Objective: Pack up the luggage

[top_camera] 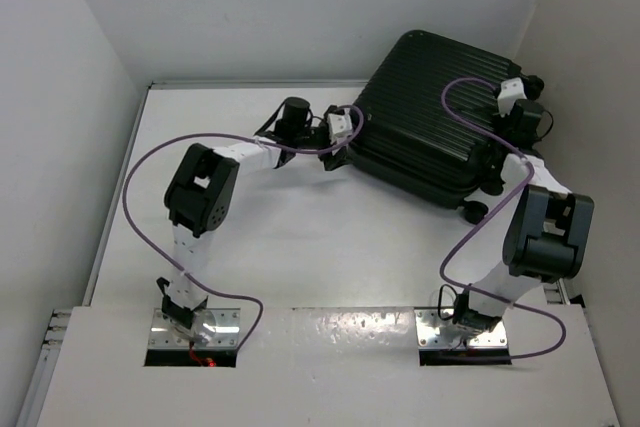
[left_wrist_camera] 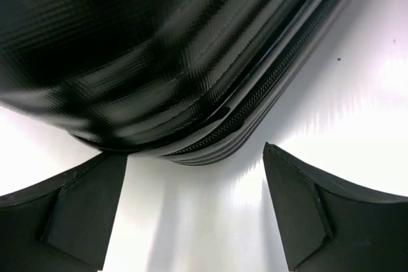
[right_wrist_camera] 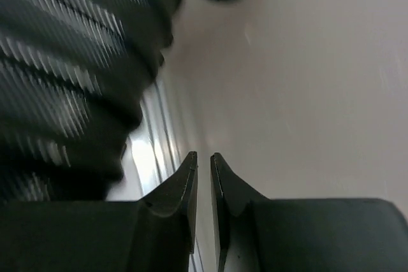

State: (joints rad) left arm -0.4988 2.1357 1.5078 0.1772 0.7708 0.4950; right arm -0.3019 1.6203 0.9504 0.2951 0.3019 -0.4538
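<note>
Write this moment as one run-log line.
luggage: closed, lying flat | left pincer: open, at luggage edge | right pincer: shut, empty, beside luggage

The white table (top_camera: 300, 232) carries the closed black luggage (top_camera: 430, 107), lying on its side at the far right corner.
</note>
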